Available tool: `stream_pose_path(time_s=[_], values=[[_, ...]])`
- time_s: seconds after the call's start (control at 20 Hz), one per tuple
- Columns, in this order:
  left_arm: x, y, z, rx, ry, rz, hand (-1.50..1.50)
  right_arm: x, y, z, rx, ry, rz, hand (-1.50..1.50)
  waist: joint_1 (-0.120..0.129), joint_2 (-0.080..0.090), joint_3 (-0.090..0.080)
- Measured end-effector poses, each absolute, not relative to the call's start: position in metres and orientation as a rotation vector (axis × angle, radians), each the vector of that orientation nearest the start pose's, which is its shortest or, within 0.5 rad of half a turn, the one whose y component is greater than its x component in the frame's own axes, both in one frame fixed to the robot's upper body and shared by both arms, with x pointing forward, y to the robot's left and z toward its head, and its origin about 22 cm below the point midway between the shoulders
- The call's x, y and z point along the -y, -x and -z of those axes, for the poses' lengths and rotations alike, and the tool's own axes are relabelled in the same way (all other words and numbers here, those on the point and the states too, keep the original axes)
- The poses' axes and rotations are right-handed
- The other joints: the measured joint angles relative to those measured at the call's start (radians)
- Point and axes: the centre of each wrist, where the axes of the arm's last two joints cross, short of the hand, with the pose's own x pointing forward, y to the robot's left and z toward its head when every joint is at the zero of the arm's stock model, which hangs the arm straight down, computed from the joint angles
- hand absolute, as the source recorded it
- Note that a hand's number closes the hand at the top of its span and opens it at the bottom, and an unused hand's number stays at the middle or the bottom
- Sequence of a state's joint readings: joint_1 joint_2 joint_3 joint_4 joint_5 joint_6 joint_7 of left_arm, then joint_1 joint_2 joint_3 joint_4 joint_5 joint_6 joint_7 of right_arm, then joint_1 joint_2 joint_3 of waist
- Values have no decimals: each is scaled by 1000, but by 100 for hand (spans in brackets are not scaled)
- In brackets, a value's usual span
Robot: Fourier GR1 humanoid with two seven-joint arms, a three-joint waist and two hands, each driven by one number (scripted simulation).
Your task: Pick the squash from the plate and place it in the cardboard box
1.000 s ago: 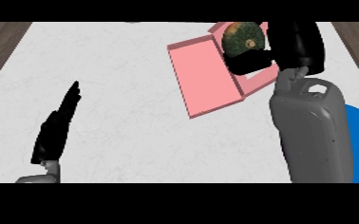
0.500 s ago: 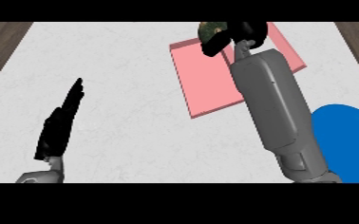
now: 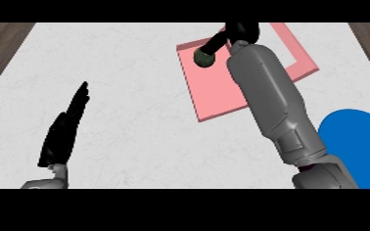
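The right hand [image 3: 233,35] reaches far over the pink box [image 3: 217,90] with its fingers curled round the dark-green squash [image 3: 204,58] — apparently to set it inside — while the left hand [image 3: 63,129] rests straight-fingered by the counter's [image 3: 130,63] near-left edge, the blue plate [image 3: 347,132] left bare.

You had a pale counter top [image 3: 130,127] filling nearly the whole frame, white with faint grey marbling that showed most in the centre and lower left. Its surface looked flat and matte. In the upper left corner of the frame, a dark brown wood-grained strip [image 3: 13,39] ran beyond the counter's edge, cut on a slant so that it narrowed toward the bottom. In the upper right corner you had a second brown strip [image 3: 360,32], smaller, lying likewise beyond the counter's edge.
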State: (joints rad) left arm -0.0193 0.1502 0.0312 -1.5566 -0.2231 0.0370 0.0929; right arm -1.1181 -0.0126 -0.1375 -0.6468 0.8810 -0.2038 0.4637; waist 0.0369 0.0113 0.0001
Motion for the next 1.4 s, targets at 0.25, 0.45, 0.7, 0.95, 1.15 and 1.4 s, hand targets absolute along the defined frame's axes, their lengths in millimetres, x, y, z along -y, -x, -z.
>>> stream_pose_path(time_s=[0.25, 0.45, 0.7, 0.95, 1.15, 1.4], values=[[-273, -245, -13, 1468, -357, 223, 0, 101, -447, -126, 1424, 779, -462, -150, 0, 0, 0], [-276, -241, -11, 1468, -362, 222, 0, 110, -450, -135, 1524, 758, -241, -150, -3, -1, 1], [-283, -243, -11, 1458, -369, 212, 0, 140, -453, -145, 1620, 677, 6, -150, -16, -4, 1], [-289, -239, -11, 1446, -379, 202, 0, 190, -448, -146, 1652, 665, 201, -150, -32, -10, 1], [-290, -233, -7, 1438, -394, 188, 0, 239, -435, -146, 1645, 708, 305, -150, -47, -16, 0], [-294, -233, -9, 1436, -395, 188, 0, 309, -401, -146, 1659, 724, 378, -150, -54, -18, 0]])
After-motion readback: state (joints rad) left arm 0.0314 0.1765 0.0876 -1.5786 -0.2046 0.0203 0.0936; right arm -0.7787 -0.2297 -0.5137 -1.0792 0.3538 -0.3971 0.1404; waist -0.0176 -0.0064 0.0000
